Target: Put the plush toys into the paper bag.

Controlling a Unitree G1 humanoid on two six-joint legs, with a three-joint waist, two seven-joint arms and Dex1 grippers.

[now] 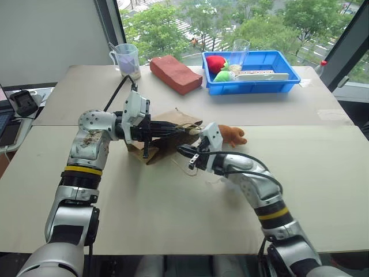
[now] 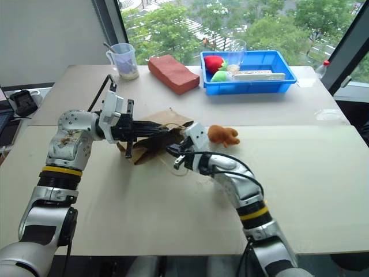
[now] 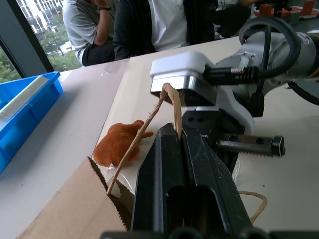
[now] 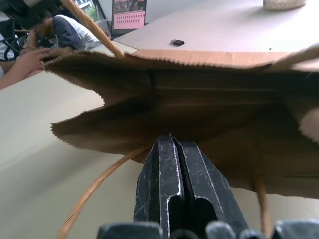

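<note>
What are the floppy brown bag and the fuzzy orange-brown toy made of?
The brown bag looks like matte kraft paper: creased, with a zigzag-cut rim and twisted cord handles. The reddish-brown toy seems to be soft plush fabric, fuzzy and lumpy.

- The paper bag (image 1: pixel 164 135) lay on its side near the middle of the table (image 1: pixel 173 208).
- One plush toy (image 1: pixel 233 135) sat just to the right of the bag.
- A bin (image 1: pixel 282 72) stood at the back right, with a block (image 1: pixel 176 74) on its left.
</note>
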